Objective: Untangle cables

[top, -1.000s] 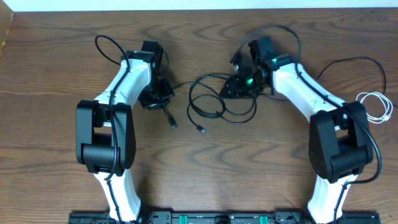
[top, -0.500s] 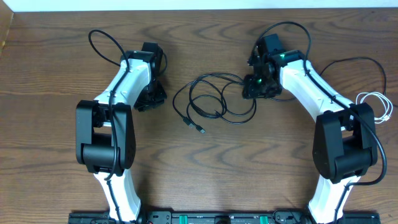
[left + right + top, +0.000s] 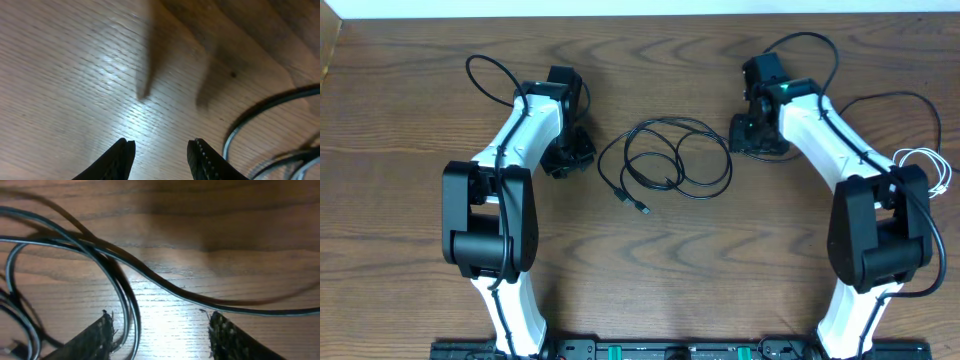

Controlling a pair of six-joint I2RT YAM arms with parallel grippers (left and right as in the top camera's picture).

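Several looped black cables [image 3: 676, 160] lie loose on the wood between the arms, with two plug ends [image 3: 623, 197] at the lower left of the heap. A thin white cord [image 3: 923, 160] sits at the far right edge. My left gripper [image 3: 582, 157] [image 3: 161, 145] hovers just left of the heap, open, with only bare wood between its fingers and a black cable [image 3: 260, 106] to its right. My right gripper [image 3: 745, 135] [image 3: 160, 316] is at the heap's right edge, open. Black strands [image 3: 131, 305] run across the wood between its fingers, close to the left one.
Thick black arm wires arch over each wrist, one on the left [image 3: 485, 65] and one on the right [image 3: 800, 40]. The table's far edge [image 3: 640, 14] meets a pale wall. Both arm bases [image 3: 485, 235] stand near the front edge.
The left gripper opened and let go of a cable end, which now lies on the table. The right gripper opened wider and drew back to the right, off the heap.
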